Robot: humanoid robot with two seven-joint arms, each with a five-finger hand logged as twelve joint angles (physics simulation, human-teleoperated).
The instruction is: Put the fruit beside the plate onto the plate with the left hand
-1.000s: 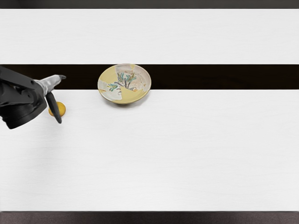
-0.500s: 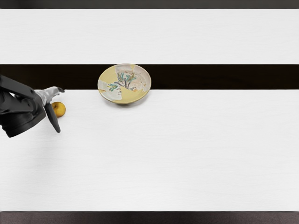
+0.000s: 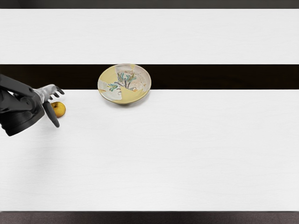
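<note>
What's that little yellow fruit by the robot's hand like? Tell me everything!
The fruit is small, round and golden yellow, and it looks smooth. It sits on the white table, left of the painted plate and apart from it. The left hand, fingers spread, is right beside it. Its dark thumb crosses the fruit's left edge; whether they touch is unclear.

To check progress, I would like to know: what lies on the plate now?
Only a painted leaf pattern shows on the plate. The fruit sits on the table beside the open left hand, whose thumb covers its left edge.
</note>
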